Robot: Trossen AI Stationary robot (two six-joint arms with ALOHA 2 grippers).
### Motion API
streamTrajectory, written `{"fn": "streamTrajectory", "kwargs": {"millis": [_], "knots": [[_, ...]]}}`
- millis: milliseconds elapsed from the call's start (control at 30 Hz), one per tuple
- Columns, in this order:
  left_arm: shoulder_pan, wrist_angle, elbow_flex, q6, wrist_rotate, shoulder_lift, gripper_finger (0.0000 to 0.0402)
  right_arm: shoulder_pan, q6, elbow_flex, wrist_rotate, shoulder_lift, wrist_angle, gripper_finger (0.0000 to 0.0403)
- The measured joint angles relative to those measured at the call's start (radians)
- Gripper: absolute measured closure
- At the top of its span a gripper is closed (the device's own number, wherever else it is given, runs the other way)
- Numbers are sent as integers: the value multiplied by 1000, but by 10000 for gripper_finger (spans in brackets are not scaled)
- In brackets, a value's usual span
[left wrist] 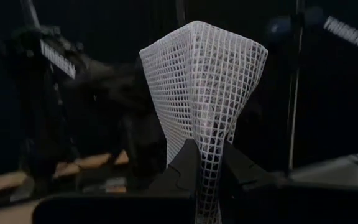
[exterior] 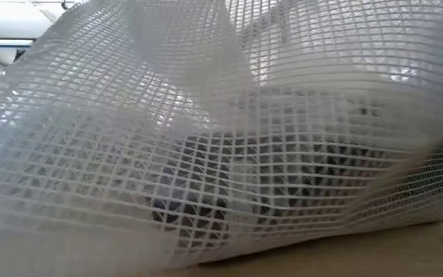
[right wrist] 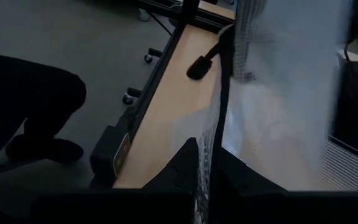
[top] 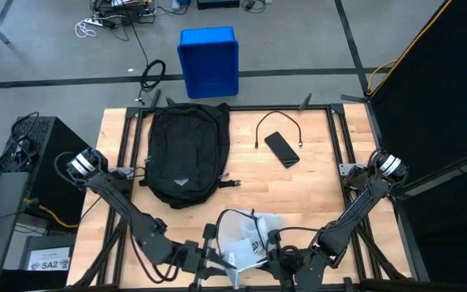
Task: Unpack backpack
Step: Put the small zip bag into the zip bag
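The black backpack (top: 183, 154) lies flat on the far left-centre of the wooden table, and no gripper touches it. A white mesh pouch (top: 248, 235) sits at the near centre. It fills the low view (exterior: 221, 138), with dark things inside it (exterior: 198, 200) and its bottom on the table. My left gripper (top: 221, 258) is shut on the pouch's left side. My right gripper (top: 272, 253) is shut on its right side. My left gripper pinches a fold of the pouch's mesh (left wrist: 211, 146) between its two fingers. The mesh rises past the fingertips in a slack peak (left wrist: 204, 68). My right gripper pinches an edge of the pouch (right wrist: 212, 134) between its two fingers. The mesh spreads away beyond the fingers toward the table (right wrist: 278, 93).
A black phone (top: 281, 148) and a thin black cable (top: 278, 126) lie on the far right part of the table. A blue crate (top: 209, 61) stands on the floor beyond the far edge. A dark leg of a person (right wrist: 30, 106) shows on the floor beside the table.
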Motion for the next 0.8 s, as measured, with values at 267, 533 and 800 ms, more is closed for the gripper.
{"fn": "streamTrajectory", "kwargs": {"millis": [267, 533, 800], "knots": [[19, -67, 0, -60, -7, 0, 401, -1, -30, 0, 2, 0, 31, 403], [47, -175, 0, -131, -23, 0, 363, -1, -57, 0, 2, 0, 45, 403], [52, -248, 0, -129, -26, 0, 245, 0, -58, 0, 2, 0, 45, 403]]}}
